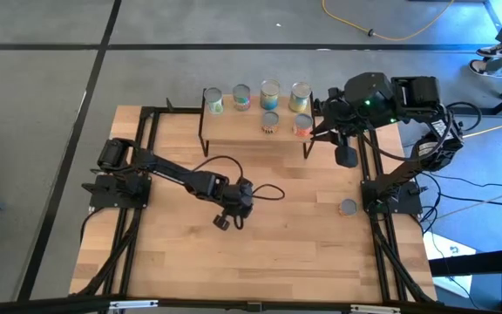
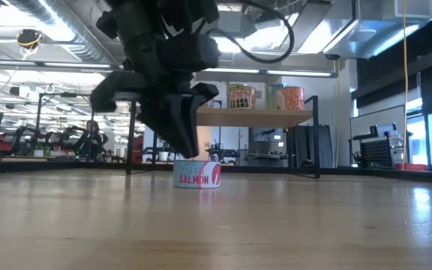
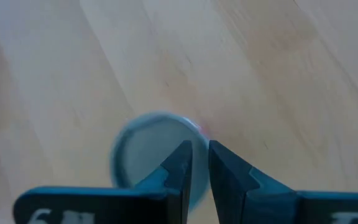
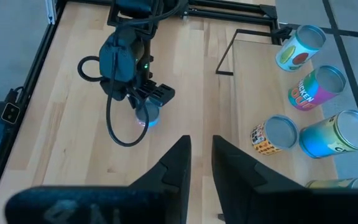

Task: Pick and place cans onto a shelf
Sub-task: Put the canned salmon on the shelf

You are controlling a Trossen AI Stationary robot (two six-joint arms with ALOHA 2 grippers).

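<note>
A low can with a pink and white "salmon" label (image 2: 198, 174) stands on its base on the table; its silvery top shows in the left wrist view (image 3: 149, 152). My left gripper (image 2: 190, 150) is slightly open and points down just over this can, near the table's middle (image 1: 226, 219). My right gripper (image 1: 347, 158) is slightly open and empty, in the air beside the right end of the shelf (image 1: 251, 139). Several cans (image 1: 269, 92) stand on the shelf top. One more can (image 1: 348, 207) stands on the table near the right edge. My left gripper comes from above with slightly open fingers (image 3: 180, 167) pointing down over the near part of the can's silvery top. Whether the fingertips touch the lid, I cannot tell. The can stands upright on the table.
The shelf's thin black legs (image 1: 203, 131) stand on the table's far part. Black rails (image 1: 138, 174) run along the table's left and right sides. A black cable (image 1: 264, 192) loops beside the left gripper. The near half of the tabletop (image 1: 260, 262) is bare wood.
</note>
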